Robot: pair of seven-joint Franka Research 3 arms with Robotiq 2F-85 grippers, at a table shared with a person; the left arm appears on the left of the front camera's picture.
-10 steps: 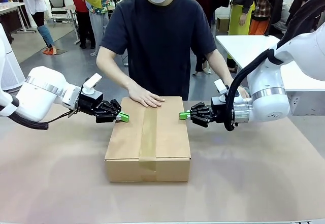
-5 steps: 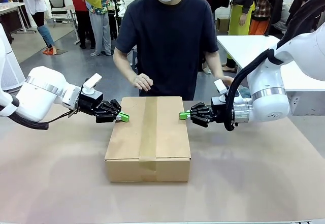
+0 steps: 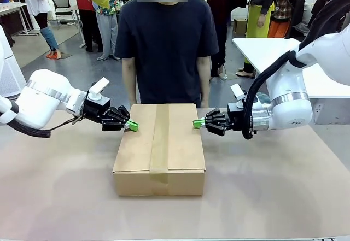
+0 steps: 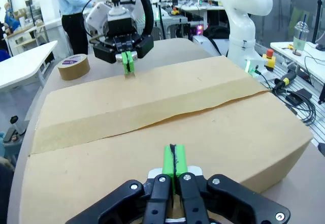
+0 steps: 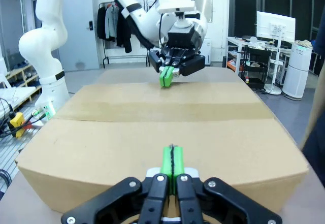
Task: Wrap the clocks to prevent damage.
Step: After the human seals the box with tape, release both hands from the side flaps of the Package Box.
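A closed cardboard box, sealed along its top with a strip of brown tape, sits in the middle of the table. The clocks are out of view. My left gripper is shut, its green pads at the box's far left top edge. From the other side, my right gripper is shut at the far right top edge. In the left wrist view my left gripper hovers over the box, facing the right gripper. In the right wrist view the right gripper points across the box at the left one.
A person in a dark shirt stands at the far edge, arms down. A roll of brown tape lies on the table beyond the box. A white table stands at the back right. The brown tabletop is bare around the box.
The person has lifted the hand off the box top and straightened up with both arms at the sides. Both grippers have stayed where they were.
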